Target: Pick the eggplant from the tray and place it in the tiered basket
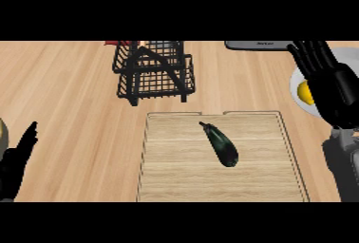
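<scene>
Right hand (335,92) shows at the right edge, raised with its black fingers (312,54) straight and a little spread, pointing away from the robot and holding nothing. It covers part of a white plate (295,80) with a yellow item (304,93) on it, and I cannot tell whether hand and plate touch. Just beyond the fingertips, at the far edge, lies a dark grey flat object (256,45). Left hand (14,163) rests at the lower left edge, fingers straight and close together, pointing up, empty. Between the two hands sits the wooden tray (263,156) on the wooden counter (63,85). The eggplant (222,144) lies in the tray, about in the middle, set on a slant with its stem end toward the far left and its thick end toward the near right, well apart from both hands. Beyond the tray's far left corner stands the black wire tiered basket (154,71), upright, with something red (112,42) just beside its far left corner.
</scene>
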